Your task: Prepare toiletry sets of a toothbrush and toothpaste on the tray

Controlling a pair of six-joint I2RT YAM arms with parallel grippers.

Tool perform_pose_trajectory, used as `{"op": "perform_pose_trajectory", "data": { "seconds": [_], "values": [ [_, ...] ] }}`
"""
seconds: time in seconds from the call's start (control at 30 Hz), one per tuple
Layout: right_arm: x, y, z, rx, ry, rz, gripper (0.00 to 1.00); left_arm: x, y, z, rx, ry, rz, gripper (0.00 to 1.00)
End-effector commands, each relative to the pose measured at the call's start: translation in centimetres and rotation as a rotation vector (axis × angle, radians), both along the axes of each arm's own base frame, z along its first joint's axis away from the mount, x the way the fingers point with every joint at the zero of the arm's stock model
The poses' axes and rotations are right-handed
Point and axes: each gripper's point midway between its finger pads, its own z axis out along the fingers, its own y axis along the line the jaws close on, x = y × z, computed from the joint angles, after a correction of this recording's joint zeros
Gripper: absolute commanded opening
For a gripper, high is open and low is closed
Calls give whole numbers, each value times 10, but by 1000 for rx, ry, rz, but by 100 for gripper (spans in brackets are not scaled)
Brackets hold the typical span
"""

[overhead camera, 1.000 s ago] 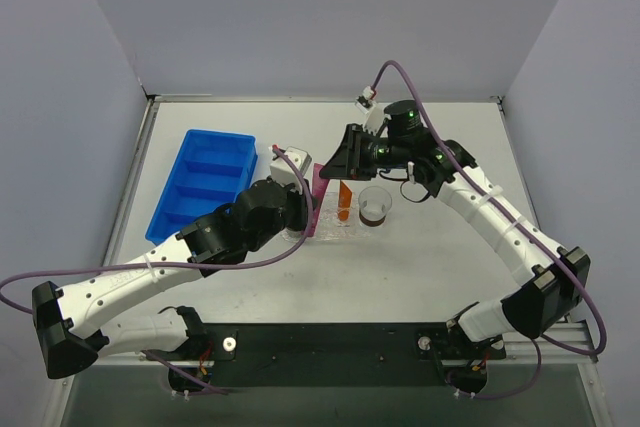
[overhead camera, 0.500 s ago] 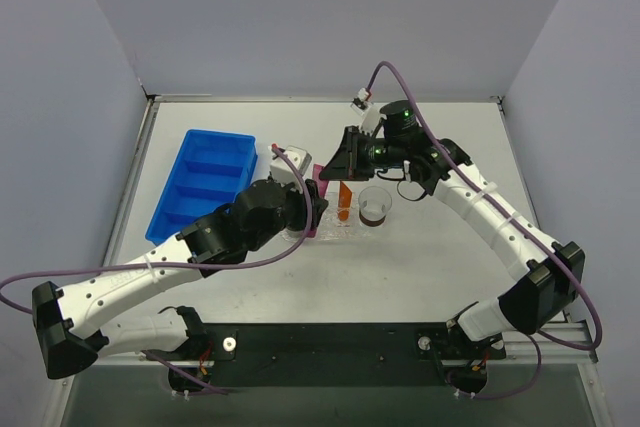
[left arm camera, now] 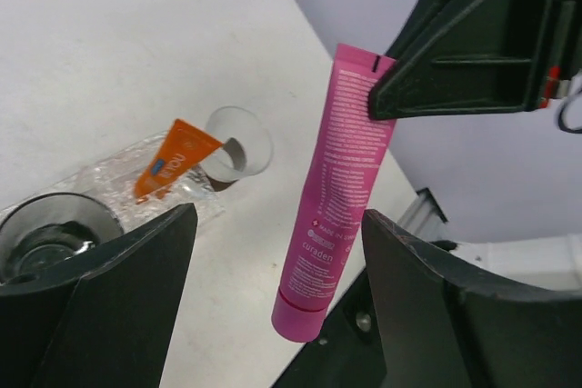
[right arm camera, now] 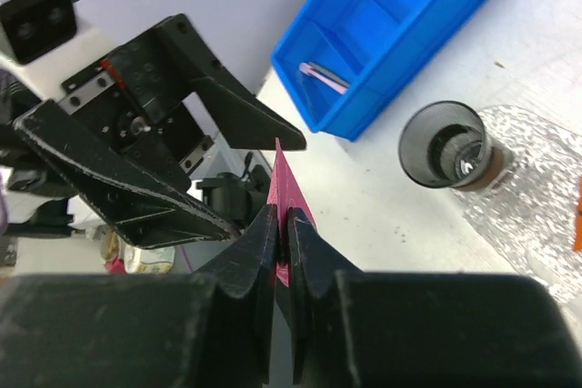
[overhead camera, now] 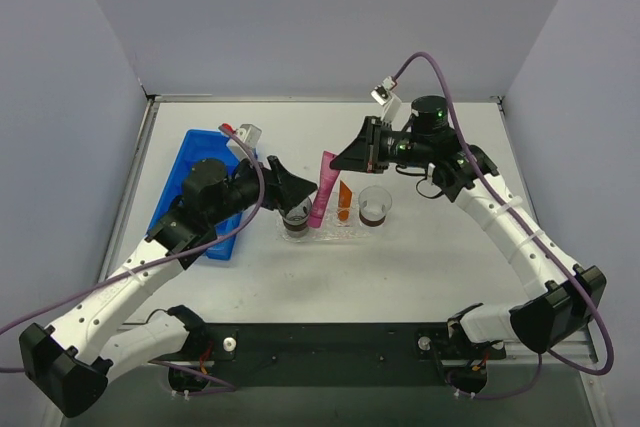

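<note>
The magenta toothpaste tube [overhead camera: 322, 193] hangs cap down from my right gripper [overhead camera: 334, 162], which is shut on its flat crimped end [right arm camera: 284, 179]. My left gripper [overhead camera: 298, 190] is open, its fingers [left arm camera: 127, 297] standing either side of the tube [left arm camera: 335, 197] without touching it. The orange toothpaste tube [overhead camera: 344, 202] leans on the clear tray [overhead camera: 330, 235], also seen in the left wrist view [left arm camera: 173, 156]. A pale pink toothbrush [right arm camera: 323, 76] lies in the blue bin [right arm camera: 409, 15].
Two clear cups with dark bottoms stand at the tray's ends, one on the left [overhead camera: 297, 219] and one on the right [overhead camera: 374, 207]. The blue bin [overhead camera: 200, 162] sits at the far left, partly under my left arm.
My left gripper has opened, let go of the magenta tube and risen a little. My right gripper has shut on the tube's flat end and now carries it.
</note>
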Motion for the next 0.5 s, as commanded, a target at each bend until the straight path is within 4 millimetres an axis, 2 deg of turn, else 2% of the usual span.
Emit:
{"op": "perform_pose_trajectory", "data": {
  "seconds": [0.0,0.17,0.27,0.37,0.4,0.47],
  "values": [
    [-25,5,47,144,-102,161,0,-30,-23,49,-195,-50,-257,83],
    [-40,10,64,214,-115,241,0,-42,-39,53,-240,-24,-403,83],
    [-41,11,67,224,-119,256,0,-44,-44,52,-259,-2,-436,83],
    [-43,12,68,228,-125,263,0,-44,-46,51,-263,9,-446,77],
    [-44,13,67,229,-122,269,0,-45,-47,51,-267,13,-452,71],
    [-45,14,67,230,-121,278,0,-44,-47,53,-278,7,-457,63]
  ]
}}
